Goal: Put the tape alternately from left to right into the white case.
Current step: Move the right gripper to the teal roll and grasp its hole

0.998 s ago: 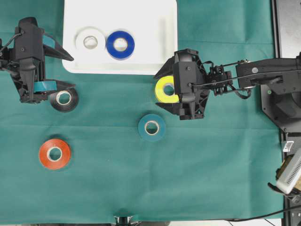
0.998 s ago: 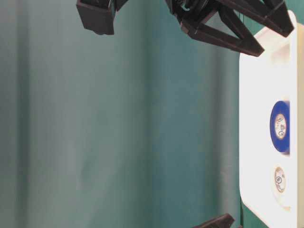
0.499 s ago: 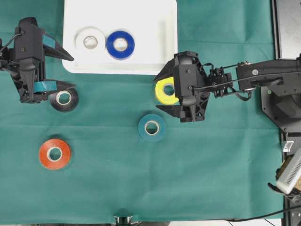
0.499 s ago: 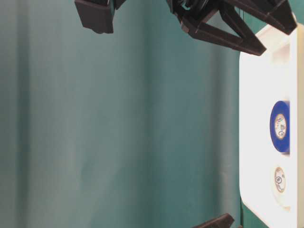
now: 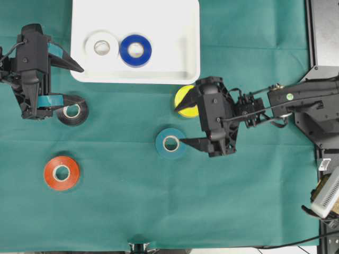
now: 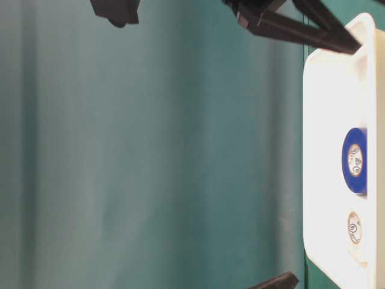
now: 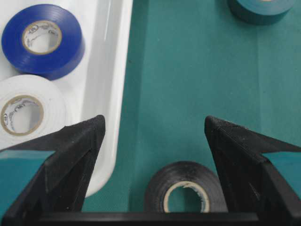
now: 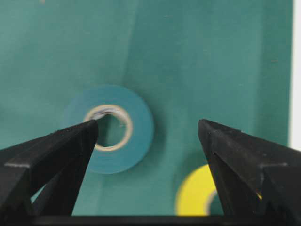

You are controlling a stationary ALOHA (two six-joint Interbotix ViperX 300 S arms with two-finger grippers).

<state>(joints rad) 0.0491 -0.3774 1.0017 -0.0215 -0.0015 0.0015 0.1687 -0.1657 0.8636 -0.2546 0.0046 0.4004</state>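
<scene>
White case (image 5: 159, 69): shallow glossy plastic tray, rounded corners, raised rim, lying on the green cloth surface (image 5: 159, 211). Inside it: white roll (image 5: 101, 46) and blue roll (image 5: 135, 50), side by side, flat, pale cores. Outside the case, on the cloth: black roll (image 5: 72, 111) just off its lower-left corner, yellow roll (image 5: 185, 100) just off its lower-right corner, teal roll (image 5: 170, 143) below, red roll (image 5: 61, 173) farthest off. Left pincer (image 5: 69, 82) wide open, empty, over the black roll. Right pincer (image 5: 183, 127) wide open, empty, between yellow and teal.
</scene>
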